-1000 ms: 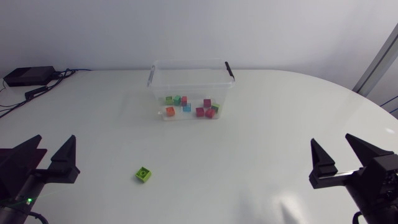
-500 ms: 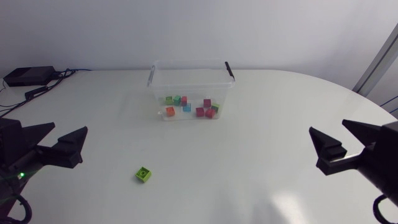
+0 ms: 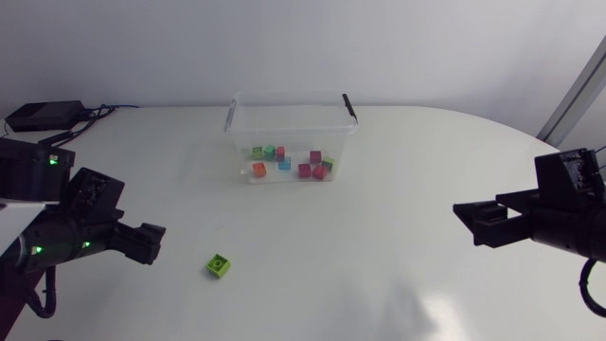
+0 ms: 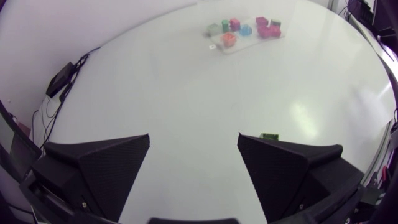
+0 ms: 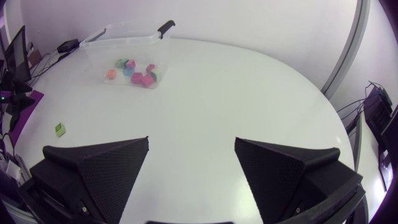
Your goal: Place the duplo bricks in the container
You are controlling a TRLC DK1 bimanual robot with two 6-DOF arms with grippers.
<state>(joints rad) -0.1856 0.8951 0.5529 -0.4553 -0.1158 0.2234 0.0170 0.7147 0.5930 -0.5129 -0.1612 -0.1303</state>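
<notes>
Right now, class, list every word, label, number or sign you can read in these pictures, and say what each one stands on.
None: no text can be read in any view.
Clear plastic container with black handles: a small pale patch low on its front, perhaps a sticker, too small to read.
Lime green duplo brick: no print shows.
Matte black left claw and right claw: no markings show.
</notes>
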